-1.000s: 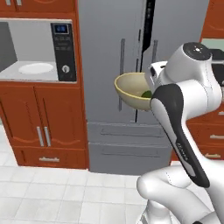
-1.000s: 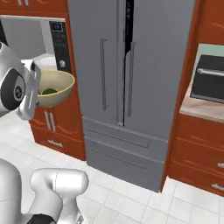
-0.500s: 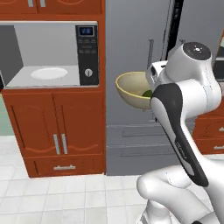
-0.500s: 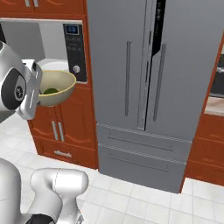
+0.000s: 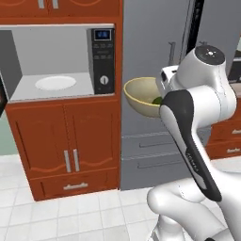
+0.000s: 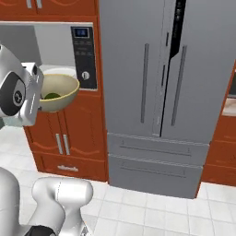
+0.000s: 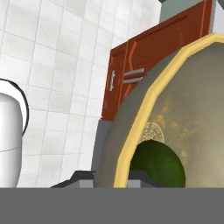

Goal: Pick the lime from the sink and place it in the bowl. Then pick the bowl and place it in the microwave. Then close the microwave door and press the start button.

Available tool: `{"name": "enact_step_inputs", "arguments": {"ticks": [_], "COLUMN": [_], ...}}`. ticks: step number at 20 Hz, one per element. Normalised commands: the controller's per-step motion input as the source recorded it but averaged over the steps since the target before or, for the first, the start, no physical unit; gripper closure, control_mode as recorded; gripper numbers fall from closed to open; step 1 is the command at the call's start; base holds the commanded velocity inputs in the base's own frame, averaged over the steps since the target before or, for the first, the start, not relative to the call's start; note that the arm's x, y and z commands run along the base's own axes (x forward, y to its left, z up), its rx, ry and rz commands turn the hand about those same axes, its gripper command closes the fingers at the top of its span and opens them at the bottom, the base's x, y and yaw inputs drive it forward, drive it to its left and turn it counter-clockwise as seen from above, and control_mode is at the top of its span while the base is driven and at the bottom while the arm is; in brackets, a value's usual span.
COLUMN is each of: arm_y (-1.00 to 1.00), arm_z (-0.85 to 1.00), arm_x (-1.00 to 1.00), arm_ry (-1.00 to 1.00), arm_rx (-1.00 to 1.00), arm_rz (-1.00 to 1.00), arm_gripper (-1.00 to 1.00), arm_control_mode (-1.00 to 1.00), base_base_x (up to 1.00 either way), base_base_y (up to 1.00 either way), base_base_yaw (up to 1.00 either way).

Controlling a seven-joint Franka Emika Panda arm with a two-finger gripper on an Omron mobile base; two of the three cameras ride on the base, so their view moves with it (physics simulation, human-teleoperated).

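My gripper point(image 7: 116, 178) is shut on the pale rim of the olive-tan bowl point(image 5: 141, 96) and holds it in the air, tipped a little. The dark green lime point(image 5: 156, 100) lies inside the bowl point(image 6: 60, 92), and the lime point(image 6: 51, 96) rests near the hand. In the hand view the lime point(image 7: 157, 164) sits low in the bowl point(image 7: 188, 109). The microwave point(image 5: 56, 56) stands open to the left of the bowl, with its white turntable point(image 5: 55, 83) and black control panel point(image 5: 102, 61). A dark edge of the microwave door point(image 5: 2, 101) shows at far left. The sink is out of view.
A tall grey fridge point(image 6: 152, 92) with two drawers stands right of the microwave point(image 6: 27, 41). Red-brown cabinet doors point(image 5: 66, 141) sit under the microwave. White floor tiles point(image 5: 70, 216) run in front of both.
The whole scene has slid rightward in both base views, so the base has driven and the microwave is now nearer the middle. The bowl with the lime stays in the gripper.
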Motion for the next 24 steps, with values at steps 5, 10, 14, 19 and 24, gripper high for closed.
{"name": "enact_step_inputs", "arguments": {"ticks": [5,10,14,19,24], "arm_y": [0.0,0.0,0.0,0.0,0.0], "arm_z": [0.0,0.0,0.0,0.0,0.0], "arm_x": [0.0,0.0,0.0,0.0,0.0], "arm_ry": [0.0,0.0,0.0,0.0,0.0], "arm_rx": [0.0,0.0,0.0,0.0,0.0], "arm_rz": [0.0,0.0,0.0,0.0,0.0], "arm_gripper": [1.0,1.0,1.0,1.0,1.0], "arm_control_mode": [1.0,1.0,1.0,1.0,1.0], "base_base_x": [0.39,0.38,0.55,0.53,0.1], "base_base_y": [0.49,0.65,0.45,0.17,0.27], "base_base_yaw": [-0.28,-0.22,-0.1,-0.01,0.09]}}
